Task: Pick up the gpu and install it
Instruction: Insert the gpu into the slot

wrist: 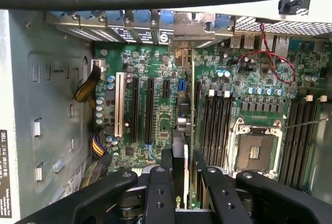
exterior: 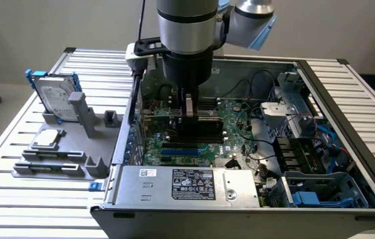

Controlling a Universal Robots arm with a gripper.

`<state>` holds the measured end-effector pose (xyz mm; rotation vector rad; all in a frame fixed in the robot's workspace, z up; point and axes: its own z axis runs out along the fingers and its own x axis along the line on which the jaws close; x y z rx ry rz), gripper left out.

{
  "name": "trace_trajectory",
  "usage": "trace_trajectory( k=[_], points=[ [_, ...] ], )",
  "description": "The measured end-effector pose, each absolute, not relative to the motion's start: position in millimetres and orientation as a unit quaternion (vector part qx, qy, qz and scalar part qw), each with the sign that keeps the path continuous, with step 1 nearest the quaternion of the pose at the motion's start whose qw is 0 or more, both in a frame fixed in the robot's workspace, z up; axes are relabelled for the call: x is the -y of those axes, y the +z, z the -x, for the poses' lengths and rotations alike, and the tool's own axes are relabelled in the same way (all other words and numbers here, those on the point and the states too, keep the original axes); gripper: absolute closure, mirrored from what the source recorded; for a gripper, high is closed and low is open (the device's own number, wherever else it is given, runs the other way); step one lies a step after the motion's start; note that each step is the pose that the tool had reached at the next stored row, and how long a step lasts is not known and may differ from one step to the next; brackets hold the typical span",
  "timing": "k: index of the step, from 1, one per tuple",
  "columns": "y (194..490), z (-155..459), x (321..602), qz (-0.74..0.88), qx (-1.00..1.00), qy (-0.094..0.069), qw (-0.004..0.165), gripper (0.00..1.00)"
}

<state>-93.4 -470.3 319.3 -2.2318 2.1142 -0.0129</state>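
Claw [exterior: 188,113] clenched on the gpu [exterior: 200,128], the card hanging at its 6 o'clock in the exterior view, above the motherboard [exterior: 230,112].

computer case [exterior: 240,224]: 1 | gpu [exterior: 204,129] in case: 1 | power supply [exterior: 187,186] in case: 1 | hard drive [exterior: 56,102] beside case: 1

Reaches straight down from top centre of the exterior frame, arm [exterior: 186,30] dead vertical. Points the gripper [exterior: 190,115] down around mid-frame. Pinches the gpu [exterior: 207,130] edge-on between both black fingers [wrist: 158,193], gap pretty narrow, so yeah, clamped.
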Motion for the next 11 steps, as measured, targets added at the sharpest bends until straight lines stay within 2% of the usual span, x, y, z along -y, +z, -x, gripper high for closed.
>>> trace_trajectory(
  k=[11],
  points=[
    [305.7, 93.6, 470.1, 0.719, -0.694, -0.004, 0.033, 0.74]
  ],
)
